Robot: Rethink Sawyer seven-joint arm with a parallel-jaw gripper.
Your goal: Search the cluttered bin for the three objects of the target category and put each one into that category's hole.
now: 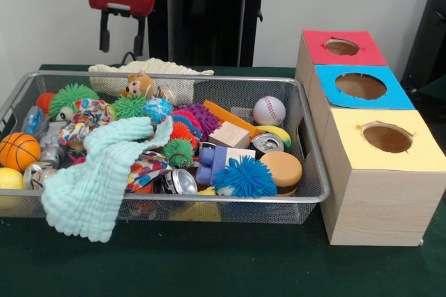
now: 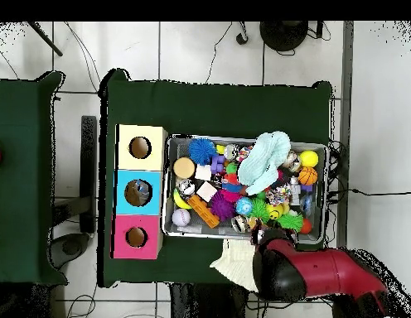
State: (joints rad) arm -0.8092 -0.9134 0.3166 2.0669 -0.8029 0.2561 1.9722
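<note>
My gripper (image 1: 122, 37) hangs open and empty, high above the far left part of the wire bin (image 1: 209, 201). In the overhead view only the red arm (image 2: 312, 272) shows, at the bin's (image 2: 166, 186) lower right edge. The bin is heaped with a baseball (image 1: 269, 110), a basketball (image 1: 18, 150), a blue spiky ball (image 1: 245, 177), several other spiky balls, two cans (image 1: 175, 182) (image 1: 267, 143), a wooden block (image 1: 229, 134), a small teddy bear (image 1: 141, 85) and a mint cloth (image 1: 97, 178) draped over the front rim. Three boxes beside the bin have round holes: red (image 1: 341, 47), blue (image 1: 360, 86), yellow (image 1: 387, 137).
A white knitted cloth (image 1: 150, 67) lies on the table behind the bin, under the gripper. The boxes stand in a row tight against the bin's side (image 2: 139, 192). A green cover (image 1: 230, 262) lies over the table. A second green table (image 2: 18, 174) stands apart.
</note>
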